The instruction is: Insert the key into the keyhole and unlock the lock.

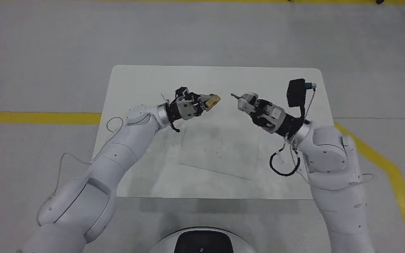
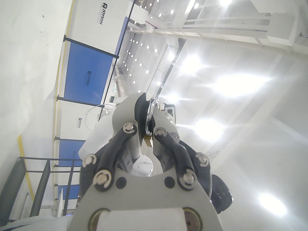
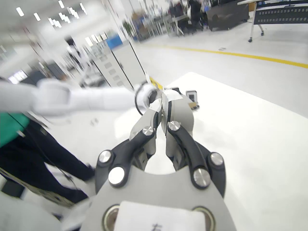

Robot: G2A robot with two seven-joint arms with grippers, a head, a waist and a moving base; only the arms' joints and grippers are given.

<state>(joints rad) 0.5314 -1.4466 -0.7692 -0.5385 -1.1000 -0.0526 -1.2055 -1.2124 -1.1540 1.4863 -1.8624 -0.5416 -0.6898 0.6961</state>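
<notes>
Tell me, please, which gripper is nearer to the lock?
Left. The left gripper is shut on the lock; the right gripper, holding the key, faces it across a gap.

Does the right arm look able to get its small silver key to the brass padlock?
Probably yes: the small silver key in the right gripper points toward the brass padlock in the left gripper, open air between them.

Glossy white rounded arm shells point(image 1: 120, 152), black collars behind each hand, left gripper point(image 2: 147, 115) showing pale grey fingers on curved black links, silver round screws point(image 2: 102, 177) at every pivot, right gripper point(image 3: 161, 111) matching, black cable point(image 1: 272, 162) looping behind its wrist, black box point(image 1: 296, 92) alongside
</notes>
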